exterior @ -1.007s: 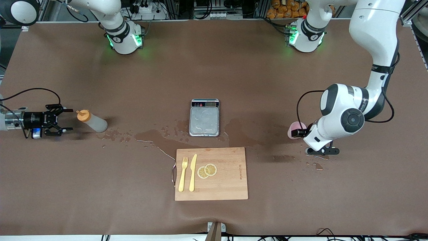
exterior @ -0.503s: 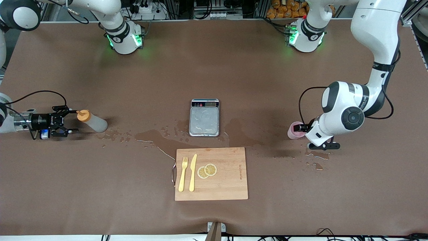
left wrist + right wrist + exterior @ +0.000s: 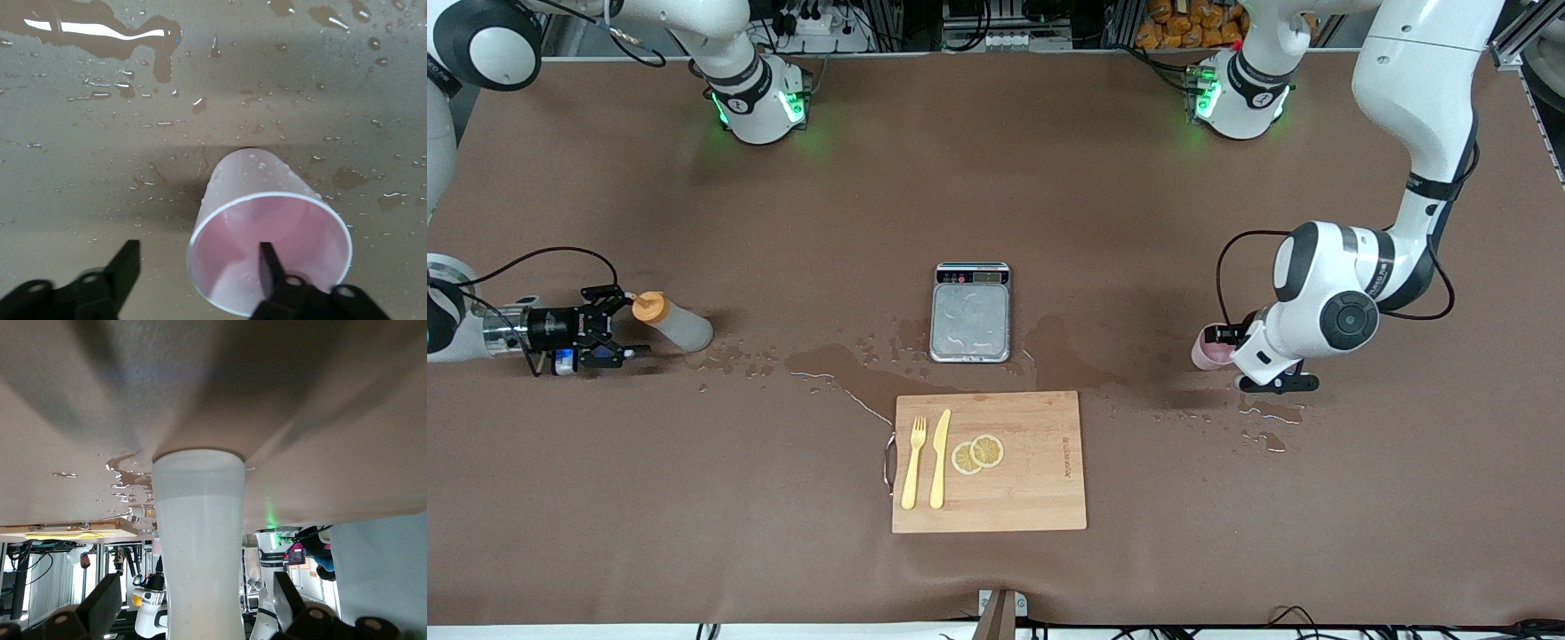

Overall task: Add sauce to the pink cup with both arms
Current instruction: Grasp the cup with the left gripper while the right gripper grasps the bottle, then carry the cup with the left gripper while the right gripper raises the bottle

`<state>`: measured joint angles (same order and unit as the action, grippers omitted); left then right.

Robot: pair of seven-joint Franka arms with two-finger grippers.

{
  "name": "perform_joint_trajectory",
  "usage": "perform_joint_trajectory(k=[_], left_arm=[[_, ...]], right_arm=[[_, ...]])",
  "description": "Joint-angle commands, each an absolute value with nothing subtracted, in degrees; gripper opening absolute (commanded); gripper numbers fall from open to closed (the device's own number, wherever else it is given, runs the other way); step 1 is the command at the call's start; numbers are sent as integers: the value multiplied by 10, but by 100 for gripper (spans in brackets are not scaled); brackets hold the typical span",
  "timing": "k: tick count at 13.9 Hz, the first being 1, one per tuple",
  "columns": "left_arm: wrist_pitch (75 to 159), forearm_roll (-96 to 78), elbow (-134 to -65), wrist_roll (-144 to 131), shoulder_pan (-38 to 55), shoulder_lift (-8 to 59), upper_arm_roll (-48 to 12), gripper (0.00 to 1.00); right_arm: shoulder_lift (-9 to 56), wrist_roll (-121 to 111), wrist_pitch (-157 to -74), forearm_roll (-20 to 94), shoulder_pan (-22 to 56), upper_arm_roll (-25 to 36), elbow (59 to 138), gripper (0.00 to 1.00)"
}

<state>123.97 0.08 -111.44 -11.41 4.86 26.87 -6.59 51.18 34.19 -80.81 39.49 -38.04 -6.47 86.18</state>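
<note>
Straddling pink cup (image 3: 270, 257) rim, left gripper (image 3: 199, 267) agape.

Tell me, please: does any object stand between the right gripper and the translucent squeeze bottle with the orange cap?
Nothing visible does. The right gripper is open at the orange cap end of the translucent squeeze bottle, whose body shows between its fingers with no object in the gap.

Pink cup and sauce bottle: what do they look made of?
The pink cup looks like thin, smooth plastic: light passes through its wall, the rim is a fine pale line, and droplets bead on it. The sauce bottle looks like soft, frosted, translucent plastic with an opaque orange cap.
</note>
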Motion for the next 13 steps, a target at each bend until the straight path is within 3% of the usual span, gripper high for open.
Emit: perform_joint_trajectory(k=[1,12,13], left_arm=[[1240,12,-1119,-124,49,268,-68,0],[1243,10,-1084,-127,51,251,-69,0],[1243,6,-1082,-128,53,246,-70,0]], right_arm=[[530,335,-803,409,-373,-64,848,100],[535,324,-802,411,-344,-64,852,100],[535,319,-802,411,-344,-64,852,94]])
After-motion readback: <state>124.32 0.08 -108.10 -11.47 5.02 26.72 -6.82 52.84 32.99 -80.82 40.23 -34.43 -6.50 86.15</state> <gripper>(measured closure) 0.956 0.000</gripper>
